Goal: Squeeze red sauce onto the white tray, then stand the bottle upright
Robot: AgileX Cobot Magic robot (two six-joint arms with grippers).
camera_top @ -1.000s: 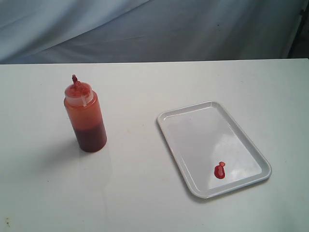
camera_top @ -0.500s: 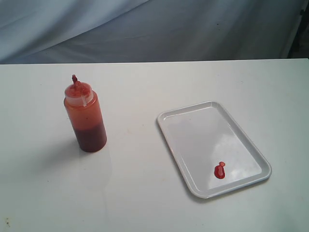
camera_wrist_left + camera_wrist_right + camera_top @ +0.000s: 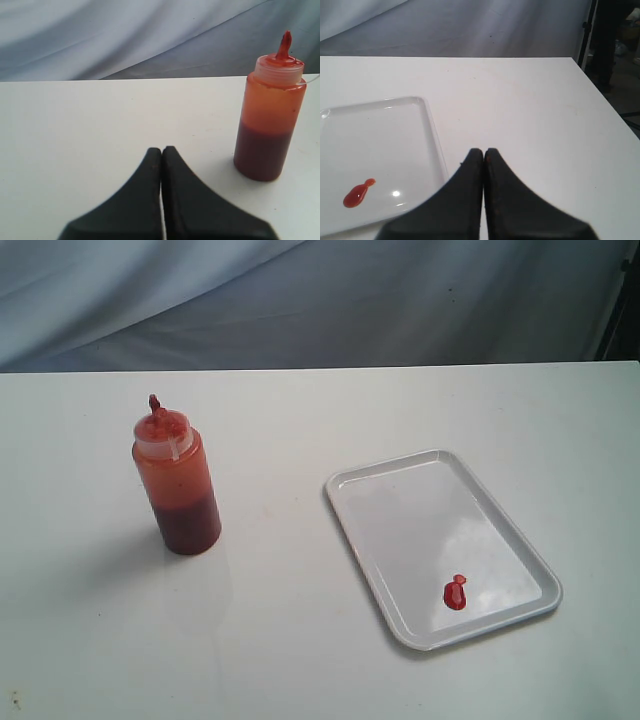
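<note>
The bottle [image 3: 177, 480] stood upright on the left half of the white bench [image 3: 290, 650], red nozzle [image 3: 155, 403] pointing up, nothing touching it. A dark layer filled its lower part, and the wall above was stained orange. Over on the right, well apart from it, lay the white tray [image 3: 420, 515], flat and turned at an angle to the bench edge. And there was the red sauce [image 3: 456, 593]: one small glossy blob inside the tray, near its front end, short of the rim. The left pincer [image 3: 161, 150] was clamped tight, black jaws pressed together with nothing between them, poised over bare bench with the bottle near, ahead and off to one side. The right pincer [image 3: 484, 151] was closed up the same way, empty, its tips over the bench just beside the tray's long rim. A grey-blue cloth [image 3: 300, 300] hung behind the bench.
</note>
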